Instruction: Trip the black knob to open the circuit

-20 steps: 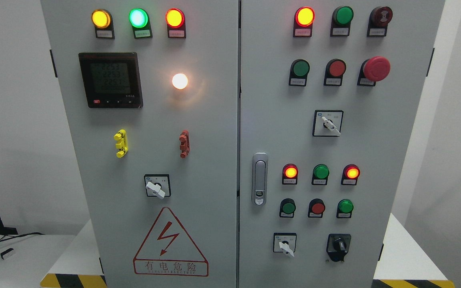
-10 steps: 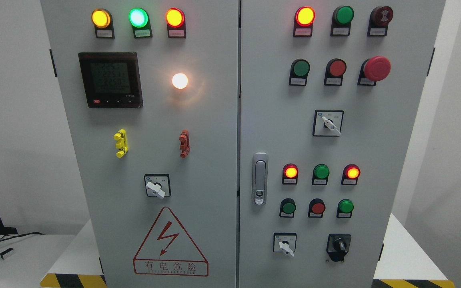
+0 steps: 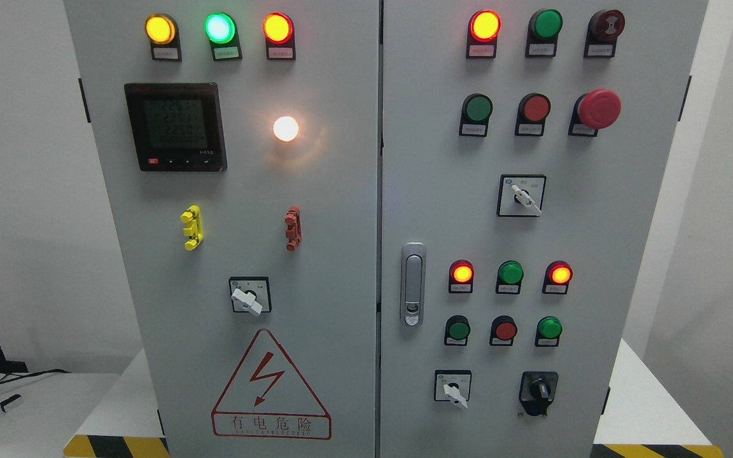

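The black knob point(image 3: 538, 388) is mounted low on the right door of the cabinet point(image 3: 341, 210), right of a white selector switch point(image 3: 453, 389). It is judged rigid, fixed and smooth, best pinched across its raised bar and twisted. Neither hand is in view, so no finger state can be told.

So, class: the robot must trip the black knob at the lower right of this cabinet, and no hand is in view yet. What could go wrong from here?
1. Wrong control: the black knob sits close to a white-handled selector switch on its left, so a hand could turn that instead.
2. Stray contact: the green button sits just above the knob; a hand coming in from above might press it.
3. The reaching hand may hide the small knob from the head camera.
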